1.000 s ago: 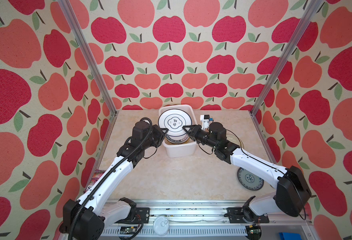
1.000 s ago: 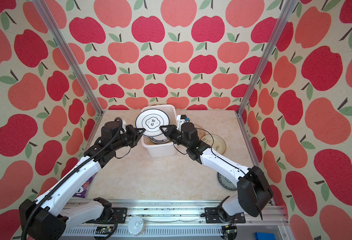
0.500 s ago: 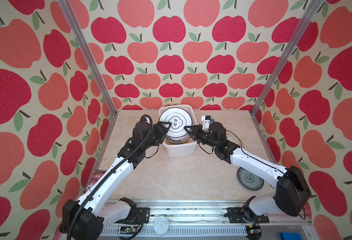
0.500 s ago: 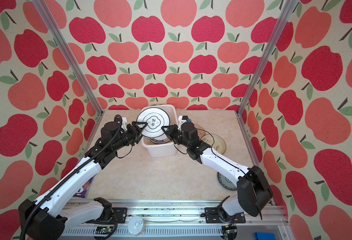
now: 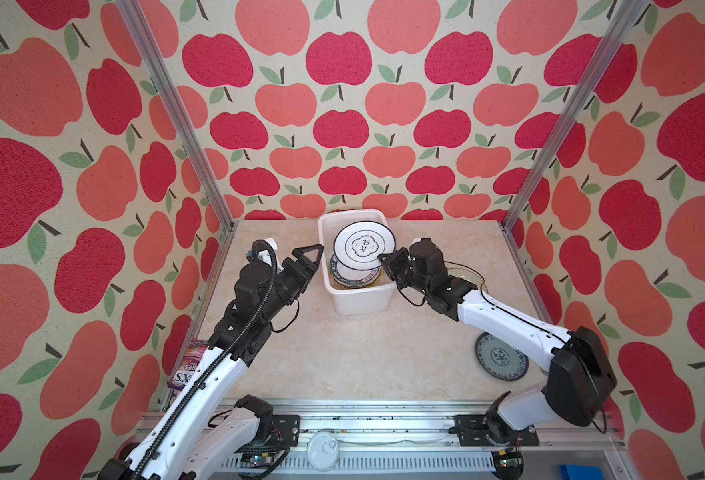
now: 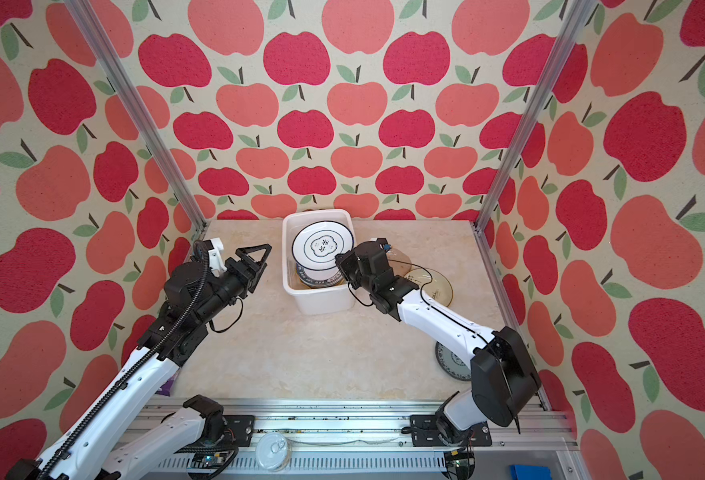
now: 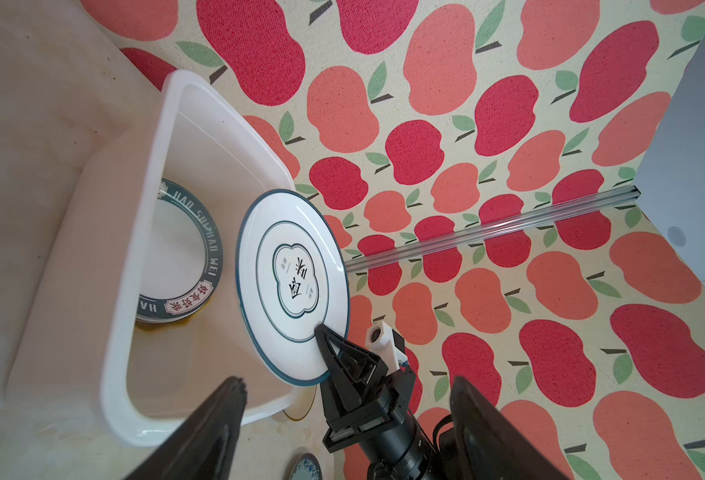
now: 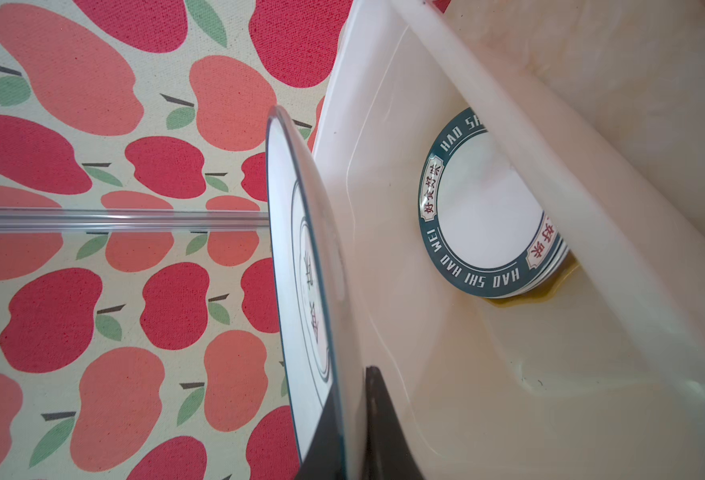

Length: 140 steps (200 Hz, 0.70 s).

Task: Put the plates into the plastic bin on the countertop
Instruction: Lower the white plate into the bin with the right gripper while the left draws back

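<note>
Cream marble countertop lies bare across its near half, the widest room between the two arms. At its far edge, close to the apple-print wall, stands the white plastic bin. Over the bin's opening a white plate with blue rings is held tilted, and the right gripper is clamped on its rim from the right. Both top views show this plate's face whole, while the right wrist view shows it almost edge-on. Flat on the bin floor lies a lettered-rim plate, half covered in the top views but clear in both wrist views, with a yellowish edge under it. Right of the bin, a translucent brown plate shows best in a top view. A blue-patterned plate lies near the countertop's right edge, partly under the right arm. The left gripper hangs just outside the bin's left wall, jaws spread and holding nothing.
</note>
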Each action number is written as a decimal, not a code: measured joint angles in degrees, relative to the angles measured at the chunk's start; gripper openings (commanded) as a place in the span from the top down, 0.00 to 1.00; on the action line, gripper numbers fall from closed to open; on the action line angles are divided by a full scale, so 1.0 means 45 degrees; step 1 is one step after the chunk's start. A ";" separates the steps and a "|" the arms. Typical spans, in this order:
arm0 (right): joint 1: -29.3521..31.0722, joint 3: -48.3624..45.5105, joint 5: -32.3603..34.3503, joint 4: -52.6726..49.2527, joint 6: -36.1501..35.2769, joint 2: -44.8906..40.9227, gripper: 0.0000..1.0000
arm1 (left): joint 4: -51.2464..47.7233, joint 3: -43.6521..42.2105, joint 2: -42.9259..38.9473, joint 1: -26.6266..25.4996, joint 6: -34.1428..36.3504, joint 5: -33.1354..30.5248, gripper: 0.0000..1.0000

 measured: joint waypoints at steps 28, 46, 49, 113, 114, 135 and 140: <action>0.0627 0.1778 0.1549 -0.1865 0.1103 0.0947 1.00 | -0.0325 -0.0369 -0.0403 0.0126 0.0228 -0.0185 0.18; 0.1049 0.3337 0.2448 -0.3235 0.1724 0.1749 1.00 | -0.0510 -0.0510 -0.0641 0.0277 0.0316 -0.0233 0.16; 0.1117 0.3570 0.2569 -0.3439 0.1836 0.1880 1.00 | -0.0544 -0.0520 -0.0680 0.0301 0.0340 -0.0238 0.15; 0.1904 0.8252 0.4930 -0.7732 0.3716 0.4731 1.00 | -0.0767 -0.0651 -0.1491 0.0772 0.1511 -0.0248 0.05; 0.1904 0.8315 0.4974 -0.7791 0.3759 0.4789 1.00 | -0.0772 -0.0651 -0.1501 0.0777 0.1520 -0.0248 0.05; 0.1904 0.9029 0.5416 -0.8631 0.4362 0.5479 1.00 | -0.0913 -0.0559 -0.1540 0.0850 0.2142 -0.0102 0.01; 0.1904 0.9156 0.5518 -0.8811 0.4507 0.5639 1.00 | -0.0991 -0.0495 -0.1540 0.0860 0.2283 -0.0015 0.01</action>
